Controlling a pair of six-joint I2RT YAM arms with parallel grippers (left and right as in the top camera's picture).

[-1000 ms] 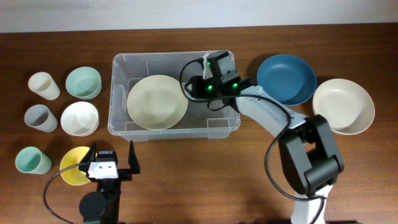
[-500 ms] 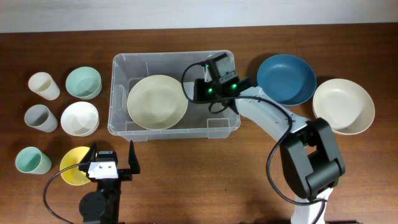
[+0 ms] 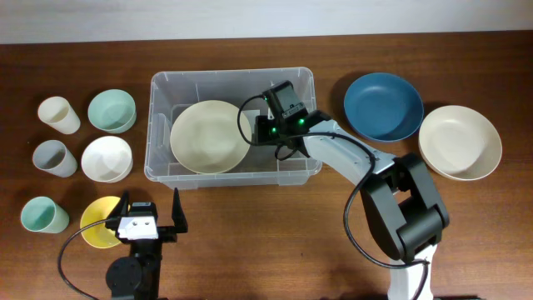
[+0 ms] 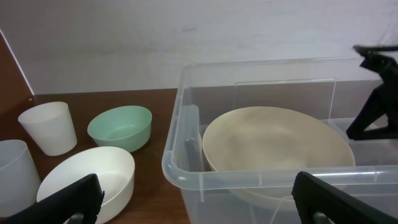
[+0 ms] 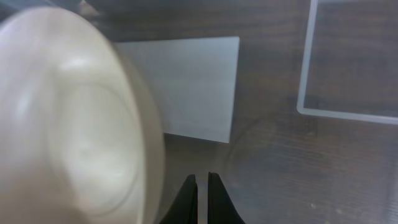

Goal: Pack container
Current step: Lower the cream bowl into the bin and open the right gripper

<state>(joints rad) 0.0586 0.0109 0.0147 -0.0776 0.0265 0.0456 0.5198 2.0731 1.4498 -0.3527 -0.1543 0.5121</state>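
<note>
right gripper (image 5: 201, 177): fingers nearly together, nothing between | cream bowl (image 5: 74, 124): just left of it | white label (image 5: 186, 87): ahead, on container (image 5: 298, 168) base

Wooden table (image 3: 250, 242): container (image 3: 160, 133) centre; cups (image 3: 58, 114), small bowls (image 3: 107, 158) left; blue plate (image 3: 383, 106), cream plate (image 3: 460, 142) right.
</note>
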